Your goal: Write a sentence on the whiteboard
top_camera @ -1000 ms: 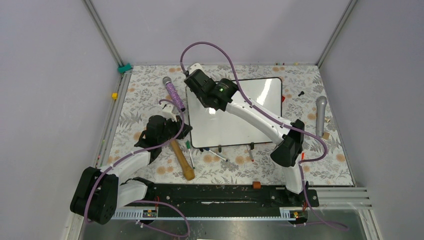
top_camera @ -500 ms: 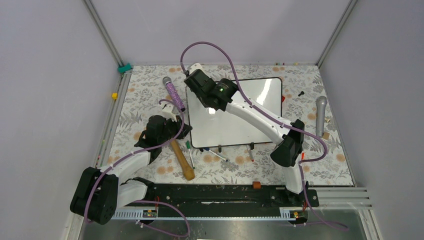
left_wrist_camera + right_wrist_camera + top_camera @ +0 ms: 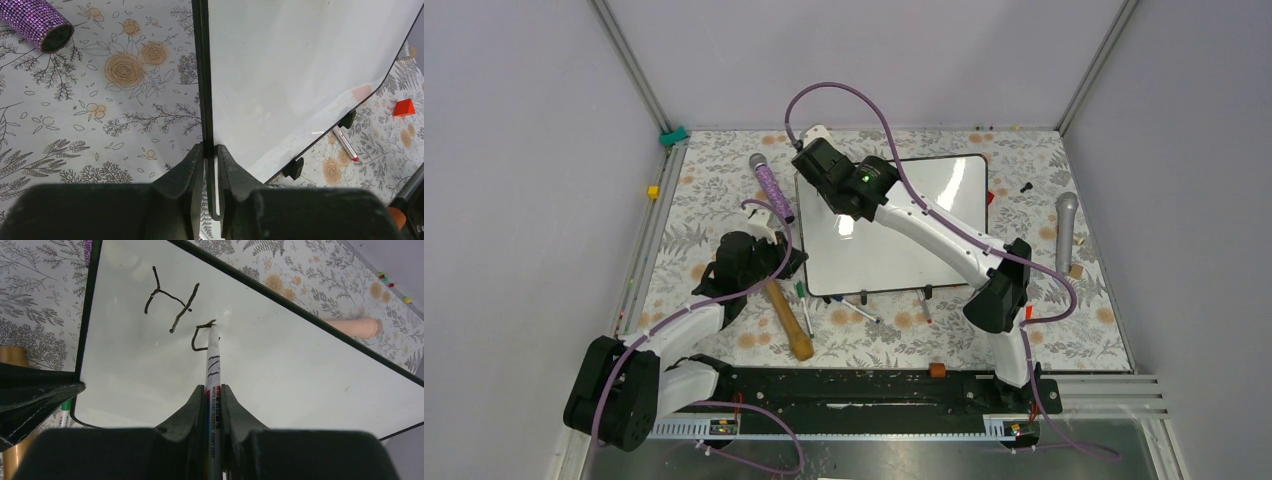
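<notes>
Sentence [image 3: 172, 297] barely begun: H done, second letter half-drawn, upper left of frame. Right gripper [image 3: 214, 390] clamped on marker [image 3: 212, 357], tip touching whiteboard [image 3: 300, 375]. Left gripper [image 3: 210, 150] pinching board's frame edge. Most words unwritten.

Pale lilac walls [image 3: 524, 150], floral tablecloth [image 3: 714, 190]

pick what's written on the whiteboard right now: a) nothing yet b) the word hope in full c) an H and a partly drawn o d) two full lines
c: the right wrist view shows the sentence on the whiteboard as just an H and a partly drawn o, with the marker tip on it.
</notes>
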{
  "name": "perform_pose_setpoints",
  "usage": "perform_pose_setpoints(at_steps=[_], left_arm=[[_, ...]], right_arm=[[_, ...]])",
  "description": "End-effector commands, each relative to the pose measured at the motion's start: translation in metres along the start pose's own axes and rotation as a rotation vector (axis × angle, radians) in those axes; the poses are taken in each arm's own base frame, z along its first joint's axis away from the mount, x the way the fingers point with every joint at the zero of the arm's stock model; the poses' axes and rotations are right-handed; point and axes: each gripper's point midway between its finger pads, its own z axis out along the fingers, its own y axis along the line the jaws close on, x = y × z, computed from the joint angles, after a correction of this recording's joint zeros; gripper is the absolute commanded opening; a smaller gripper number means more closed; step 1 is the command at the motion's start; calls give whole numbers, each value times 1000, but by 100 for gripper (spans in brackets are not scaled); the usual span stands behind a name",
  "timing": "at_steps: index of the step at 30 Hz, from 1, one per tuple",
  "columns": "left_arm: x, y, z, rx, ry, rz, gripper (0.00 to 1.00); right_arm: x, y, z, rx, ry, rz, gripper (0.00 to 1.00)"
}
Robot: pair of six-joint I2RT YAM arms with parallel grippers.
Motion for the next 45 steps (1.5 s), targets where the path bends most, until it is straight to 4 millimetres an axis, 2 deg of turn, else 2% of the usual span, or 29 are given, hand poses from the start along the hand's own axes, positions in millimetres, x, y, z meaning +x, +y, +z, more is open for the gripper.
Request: perform_pose_setpoints(at_steps=[1,21,25,32,45], left_arm=[[-13,-5,-1,19,-52,38,10],[-13,-6,-1,20,-53,39,9],[-13,-5,-1,18,-51,39,9],[-13,-4,-1,9,-52,37,10],[-20,-3,-3,-1,-88,48,44]], right_arm=[[-6,-19,-2,53,-5,9,0],[19,-22,-4,60,48,-15,0],[10,-25,-10,57,23,10,0],[-12,-35,-33,26,-90,65,0],[6,-47,-39,2,-100,105,0]])
